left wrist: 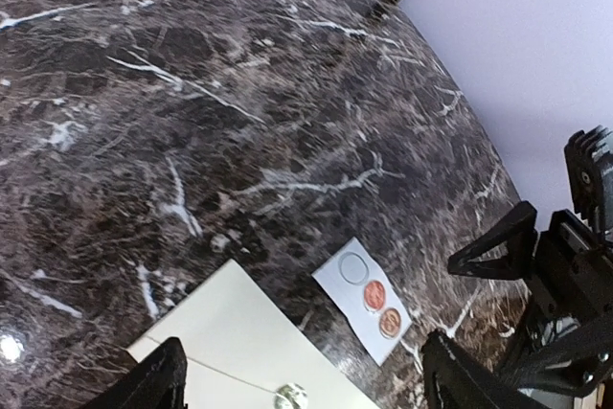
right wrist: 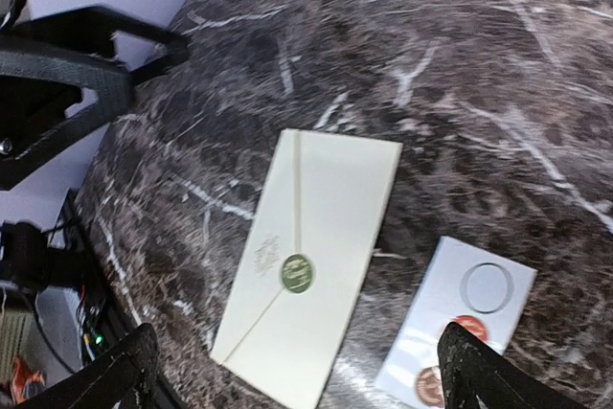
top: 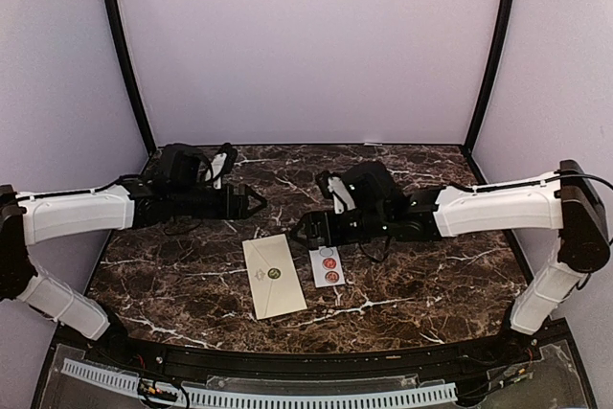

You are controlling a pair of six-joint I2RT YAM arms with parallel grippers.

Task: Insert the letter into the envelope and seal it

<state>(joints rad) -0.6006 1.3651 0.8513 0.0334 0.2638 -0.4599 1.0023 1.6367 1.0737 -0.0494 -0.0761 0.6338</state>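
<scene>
The cream envelope lies flat on the marble table, its pointed flap folded down. A round green sticker sits on the flap's tip. The letter is out of view. My left gripper hovers behind and to the left of the envelope, open and empty. In its wrist view the envelope lies below the spread fingers. My right gripper hangs open just beyond the envelope's far right corner. The right wrist view looks down on the envelope between its wide fingertips.
A small white sticker strip lies just right of the envelope, with two red round stickers and one empty circle. Purple walls enclose the table at the back and sides. The two grippers face each other closely above the table's middle.
</scene>
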